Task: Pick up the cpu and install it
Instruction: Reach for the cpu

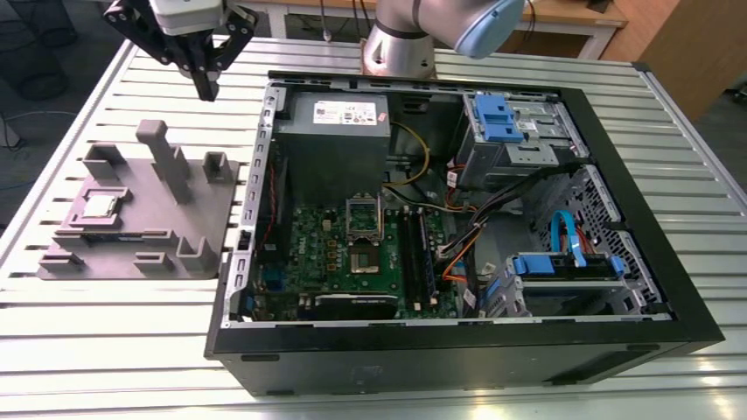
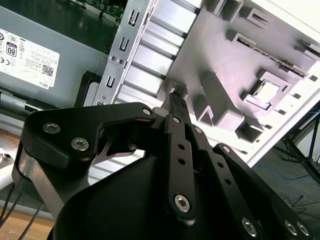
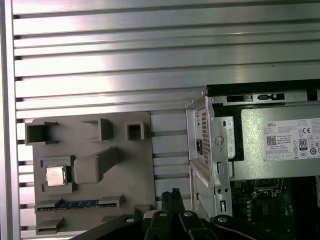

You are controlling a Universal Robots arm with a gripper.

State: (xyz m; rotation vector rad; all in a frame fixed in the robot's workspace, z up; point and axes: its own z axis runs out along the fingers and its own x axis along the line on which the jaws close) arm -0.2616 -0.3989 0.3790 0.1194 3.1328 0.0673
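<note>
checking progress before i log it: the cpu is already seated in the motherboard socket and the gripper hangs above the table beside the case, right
No. The cpu lies in its pocket on the grey fixture, outside the case, not in the motherboard socket; the exterior view shows it. The gripper does hang above the table beside the case.

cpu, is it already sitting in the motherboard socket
No, the cpu lies in a recess of the grey fixture on the table, outside the computer case.
</note>
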